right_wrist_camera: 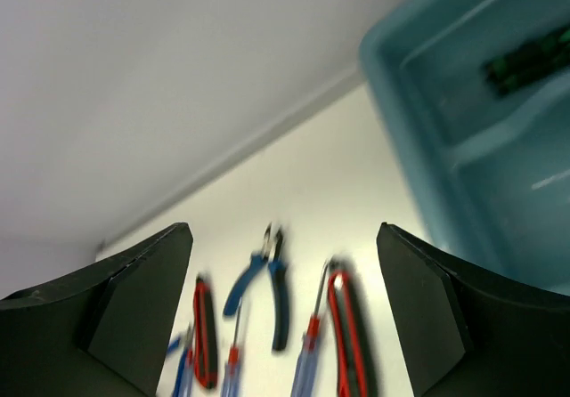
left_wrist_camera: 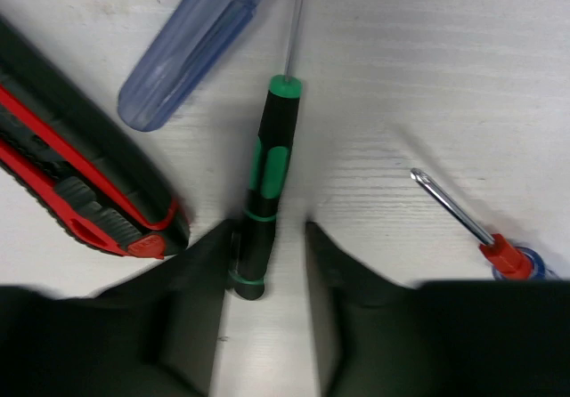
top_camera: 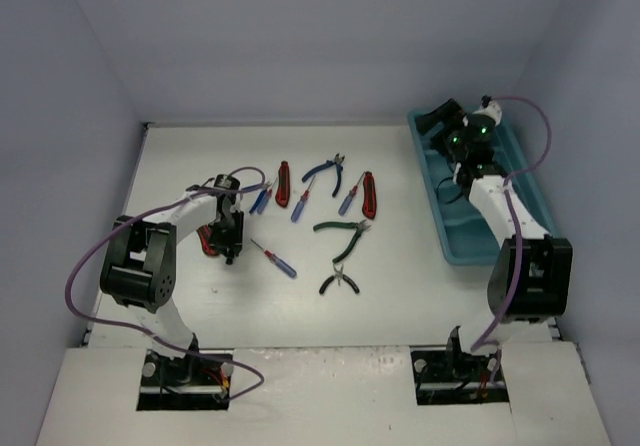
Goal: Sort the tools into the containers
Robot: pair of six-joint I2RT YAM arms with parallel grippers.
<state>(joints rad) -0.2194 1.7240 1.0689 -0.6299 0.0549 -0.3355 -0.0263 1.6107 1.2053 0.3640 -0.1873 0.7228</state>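
My left gripper (top_camera: 228, 234) (left_wrist_camera: 270, 233) is open and low on the table, its fingers either side of the butt end of a green-black screwdriver (left_wrist_camera: 265, 183). The handle lies against the left finger (left_wrist_camera: 200, 268). A red-black utility knife (left_wrist_camera: 85, 192) lies just left of it, a blue-handled screwdriver (left_wrist_camera: 183, 54) above it, and a red-blue screwdriver (left_wrist_camera: 485, 241) to the right. My right gripper (top_camera: 440, 121) (right_wrist_camera: 283, 230) is open and empty, held above the far end of the teal tray (top_camera: 470, 238) (right_wrist_camera: 445, 139). A green-black tool (right_wrist_camera: 525, 59) lies in the tray's far compartment.
Mid-table lie blue screwdrivers (top_camera: 262, 198), a red-black knife (top_camera: 283, 183), blue pliers (top_camera: 327, 173) (right_wrist_camera: 267, 281), a second knife (top_camera: 369, 194) (right_wrist_camera: 346, 335), green pliers (top_camera: 343, 227), black pliers (top_camera: 340, 280) and a red-blue screwdriver (top_camera: 275, 258). Walls enclose the table.
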